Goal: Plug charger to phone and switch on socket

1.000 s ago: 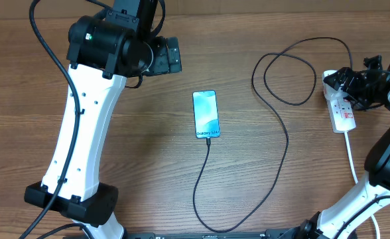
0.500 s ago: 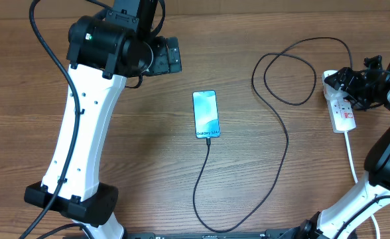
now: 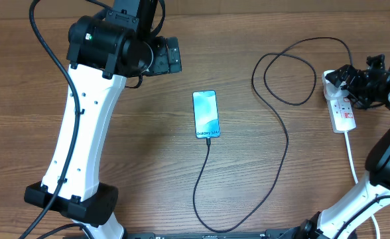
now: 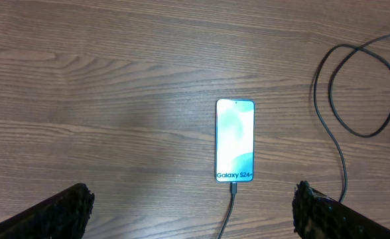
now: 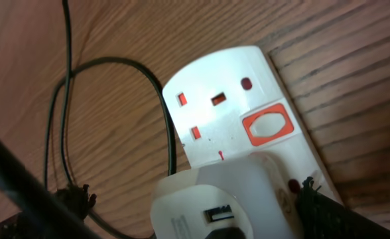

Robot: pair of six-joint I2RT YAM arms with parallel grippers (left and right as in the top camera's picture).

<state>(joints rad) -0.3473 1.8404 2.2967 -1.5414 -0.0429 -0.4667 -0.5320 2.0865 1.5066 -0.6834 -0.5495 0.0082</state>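
Right hand [image 5: 192, 198] at socket [image 5: 229, 109] | phone [image 4: 235, 139] reads "Galaxy S24+"

socket [image 5: 229, 127] runs off the bottom edge

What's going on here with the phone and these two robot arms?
A phone lies mid-table with the black charger cable already in the end marked Galaxy. The right hand is at the white power strip, straddling the plug adapter seated there, beside a red-ringed switch. The left hand hangs open above the phone, holding nothing.
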